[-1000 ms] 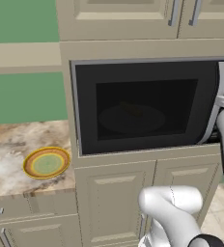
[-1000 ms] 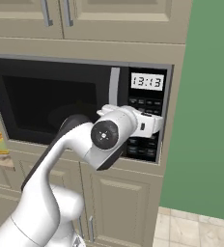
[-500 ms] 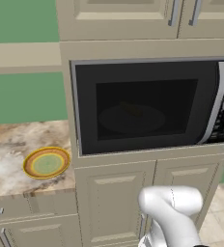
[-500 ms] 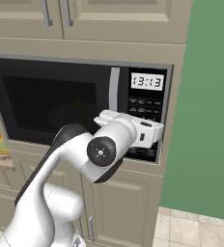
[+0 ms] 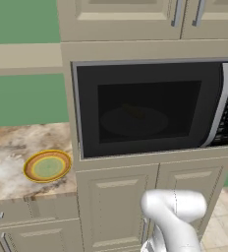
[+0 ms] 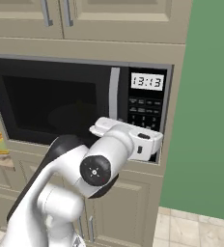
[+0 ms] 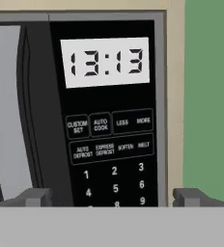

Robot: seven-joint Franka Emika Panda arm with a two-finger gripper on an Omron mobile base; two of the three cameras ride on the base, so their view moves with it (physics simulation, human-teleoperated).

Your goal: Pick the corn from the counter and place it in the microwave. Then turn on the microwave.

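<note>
Microwave, door shut, corn dimly seen inside on turntable. Gripper fully spread, empty, faced button panel beside silver handle. Risk: wide fingers could strike wrong key or none, leaving oven unstarted

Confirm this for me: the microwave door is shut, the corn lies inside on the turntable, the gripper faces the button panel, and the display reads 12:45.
One thing is wrong: the display reads 13:13, not 12:45, as the hand view shows plainly. The rest stands: the microwave door is shut, the corn shows dimly through the glass on the turntable, and the gripper faces the button panel.
</note>
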